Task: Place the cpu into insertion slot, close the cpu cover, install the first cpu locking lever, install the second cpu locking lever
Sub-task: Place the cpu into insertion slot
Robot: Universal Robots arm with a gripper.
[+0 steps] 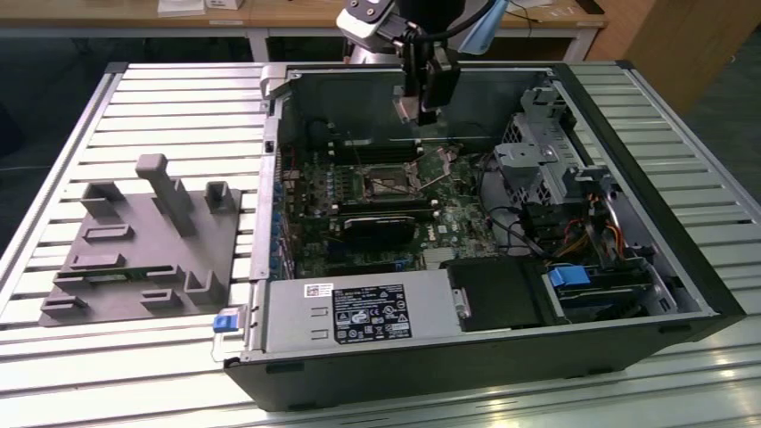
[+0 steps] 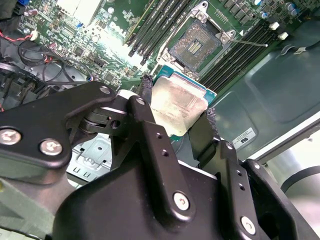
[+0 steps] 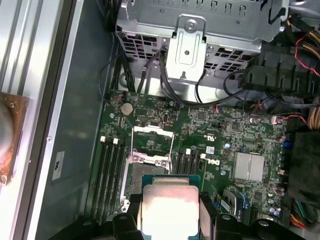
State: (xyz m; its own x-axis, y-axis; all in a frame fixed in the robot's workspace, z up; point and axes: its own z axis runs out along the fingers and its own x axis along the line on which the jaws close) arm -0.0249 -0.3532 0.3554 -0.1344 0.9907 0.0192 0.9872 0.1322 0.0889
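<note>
My gripper (image 1: 420, 114) hangs inside the open computer case, over its far part, shut on the cpu (image 2: 176, 106). The cpu is a flat square chip with a pale silver top, clamped at two opposite edges by the black fingers (image 2: 210, 127). In the first wrist view the cpu (image 3: 169, 206) hovers just short of the insertion slot (image 3: 134, 176), a dark square socket with a silver rim. The insertion slot (image 2: 196, 44) is bare, and in the exterior view the insertion slot (image 1: 387, 184) lies below and nearer than the gripper. The cpu cover (image 3: 153, 131) stands open beside it.
The case (image 1: 666, 267) lies on its side on a slatted metal table. Around the socket are memory slots (image 3: 109, 170), a black block (image 1: 378, 228), a drive cage (image 1: 541, 160) with cables, and the power supply (image 1: 356, 314). A grey fixture (image 1: 143, 241) sits at the exterior view's left.
</note>
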